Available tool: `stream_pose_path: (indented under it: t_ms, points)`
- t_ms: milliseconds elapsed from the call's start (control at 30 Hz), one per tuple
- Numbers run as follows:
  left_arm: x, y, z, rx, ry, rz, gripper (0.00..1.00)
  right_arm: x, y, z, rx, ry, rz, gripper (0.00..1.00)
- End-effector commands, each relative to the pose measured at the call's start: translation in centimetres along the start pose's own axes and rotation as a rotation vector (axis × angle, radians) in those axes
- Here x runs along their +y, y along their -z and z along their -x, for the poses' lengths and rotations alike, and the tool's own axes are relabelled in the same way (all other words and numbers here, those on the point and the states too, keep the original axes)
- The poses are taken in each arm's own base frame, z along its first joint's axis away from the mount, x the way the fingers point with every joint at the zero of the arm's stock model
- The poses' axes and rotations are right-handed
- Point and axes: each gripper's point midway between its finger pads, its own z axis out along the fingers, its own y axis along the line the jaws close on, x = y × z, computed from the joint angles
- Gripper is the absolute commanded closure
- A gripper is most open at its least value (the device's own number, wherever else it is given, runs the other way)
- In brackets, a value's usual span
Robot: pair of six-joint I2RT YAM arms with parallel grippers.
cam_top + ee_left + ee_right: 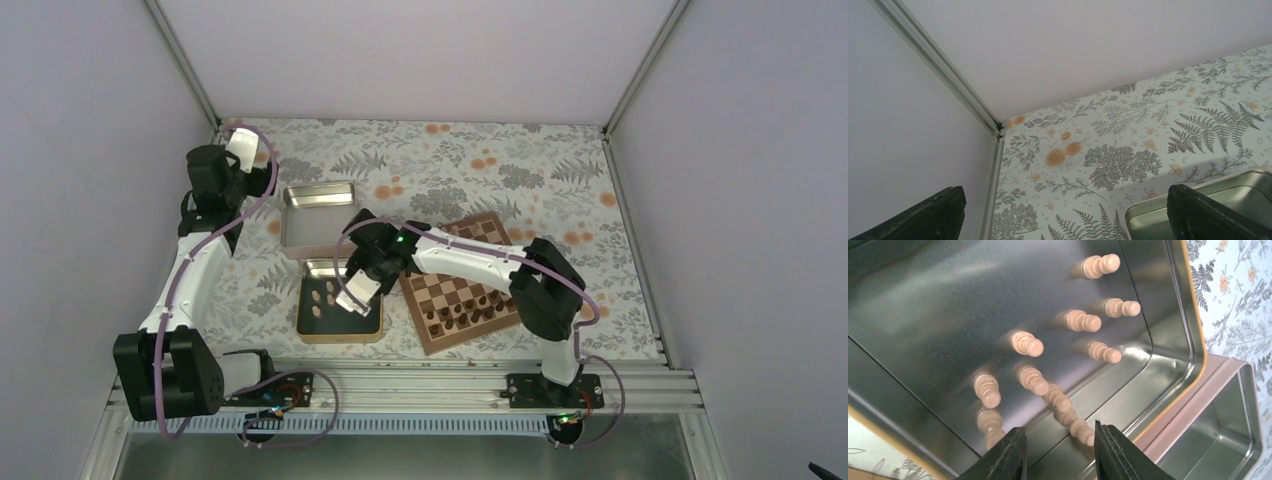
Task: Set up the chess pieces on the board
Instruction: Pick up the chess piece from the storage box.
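Several pale chess pieces (1028, 344) stand inside a shallow metal tin (1168, 305), seen close in the right wrist view. My right gripper (1060, 447) hovers just above them, open, with nothing between its fingers; one pale piece (1057, 399) stands near the tin wall just ahead of them. From above, the right gripper (356, 294) is over that tin (305, 328), left of the board (440, 288). My left gripper (1064, 197) is open and empty over the far left corner of the table.
Dark chessmen (465, 312) stand in rows on the near side of the board. A second, empty tin (315, 215) lies behind the first, its corner by the left gripper's finger (1213, 215). Enclosure walls (923, 100) stand close to the left arm.
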Motion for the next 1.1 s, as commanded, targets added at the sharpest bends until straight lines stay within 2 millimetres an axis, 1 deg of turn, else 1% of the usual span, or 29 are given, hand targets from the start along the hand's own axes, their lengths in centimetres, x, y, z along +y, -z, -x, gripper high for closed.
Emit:
stream_pose_path:
  t_ms: [0,233,400,633,900,1067]
  points:
    - [0.7,0.5,0.6,-0.035,0.015,0.029,0.00,-0.2,-1.3,0.7,-0.032,0.154,0.029,0.64]
    - [0.6,0.4,0.4,-0.032,0.015,0.025,0.00,-1.9,-2.4,-0.5,0.004,0.187,0.007,0.63]
    - [0.7,0.5,0.5,-0.034,0.015,0.026,0.00,-2.6,-3.3,-1.5,0.034,0.199,0.006,0.64]
    - [0.7,0.6,0.5,-0.037,0.016,0.023,0.00,-2.3,-4.0,-2.8,0.071,0.198,0.040,0.65]
    - [0.7,0.5,0.3,-0.035,0.017,0.021,0.00,-2.1,-3.9,-4.1,0.110,0.216,0.047,0.66]
    - [0.7,0.6,0.4,-0.038,0.017,0.018,0.00,-2.1,-4.1,-4.6,0.132,0.239,0.051,0.66]
